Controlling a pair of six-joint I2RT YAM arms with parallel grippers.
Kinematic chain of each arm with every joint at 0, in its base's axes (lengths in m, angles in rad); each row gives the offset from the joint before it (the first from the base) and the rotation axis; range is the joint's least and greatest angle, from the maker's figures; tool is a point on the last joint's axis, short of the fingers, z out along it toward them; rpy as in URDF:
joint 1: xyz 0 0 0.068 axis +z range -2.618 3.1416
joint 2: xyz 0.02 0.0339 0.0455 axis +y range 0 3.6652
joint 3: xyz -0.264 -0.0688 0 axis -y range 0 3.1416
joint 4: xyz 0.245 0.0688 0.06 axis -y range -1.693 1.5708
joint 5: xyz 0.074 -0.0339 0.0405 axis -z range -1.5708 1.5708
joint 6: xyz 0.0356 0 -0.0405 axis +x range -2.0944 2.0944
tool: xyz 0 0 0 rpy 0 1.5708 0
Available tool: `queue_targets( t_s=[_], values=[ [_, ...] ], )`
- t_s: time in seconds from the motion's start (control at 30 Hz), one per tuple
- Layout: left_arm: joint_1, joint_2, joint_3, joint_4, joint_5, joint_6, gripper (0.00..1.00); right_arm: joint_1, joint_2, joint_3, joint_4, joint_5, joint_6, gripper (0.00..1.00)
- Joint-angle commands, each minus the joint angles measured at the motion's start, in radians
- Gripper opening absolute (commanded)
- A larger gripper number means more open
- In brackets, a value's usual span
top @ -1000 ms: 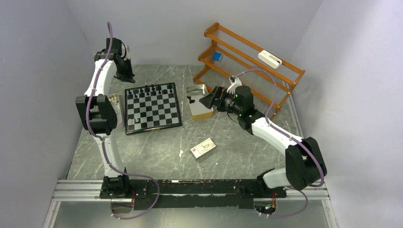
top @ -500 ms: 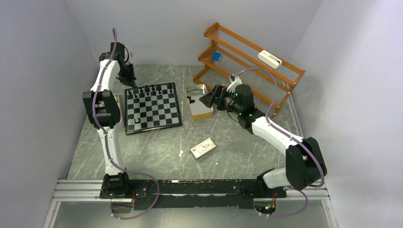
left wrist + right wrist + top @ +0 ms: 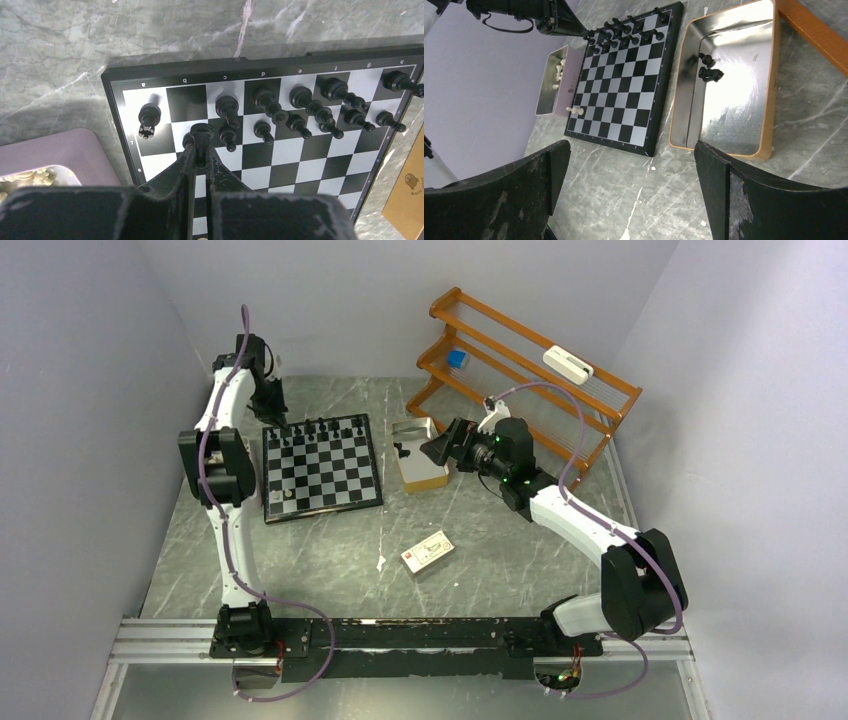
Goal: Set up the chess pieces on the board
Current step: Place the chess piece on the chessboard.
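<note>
Left claw [image 3: 201, 151]: its jaws are pressing together on the stem of one black piece [image 3: 202, 133], whose base is showing just beyond the fingertips. The claw is hanging over the far left corner of the board [image 3: 295, 160]. Whether the held piece's base is touching the board cannot be told.

Just ahead of this claw and to the right in its wrist view, the other black pieces [image 3: 300, 107] are standing in two uneven rows along the board's far edge. One of them, a lone rook [image 3: 148, 117], is standing on a white square just left of the fingertips. Low and left of the claw, a purple tray [image 3: 65, 150] is lying beside the board and is holding pale pieces [image 3: 25, 177].

Right claw [image 3: 631, 150]: its jaws are standing wide apart and gripping nothing. It is hovering well apart from the board, above the grey table [image 3: 624, 210]. Ahead of it and to the right, an open tin [image 3: 769, 125] is lying beside the board, with two black figures [image 3: 709, 72] resting inside. Ahead and to the left, two pale figures [image 3: 575, 110] are standing on the board's near corner, next to the tray.
</note>
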Motion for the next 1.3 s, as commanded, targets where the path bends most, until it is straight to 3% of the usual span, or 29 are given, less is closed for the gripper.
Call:
queue_targets(
  t_s=[0.0,1.27],
  values=[
    [0.012,0.019,0.023,-0.006,0.010,0.009,0.09,0.007,-0.020,0.011,0.012,0.016,-0.018,1.00],
    [0.023,0.088,0.052,0.019,0.014,0.002,0.14,0.008,-0.022,0.015,0.011,0.025,-0.015,1.00]
  ],
)
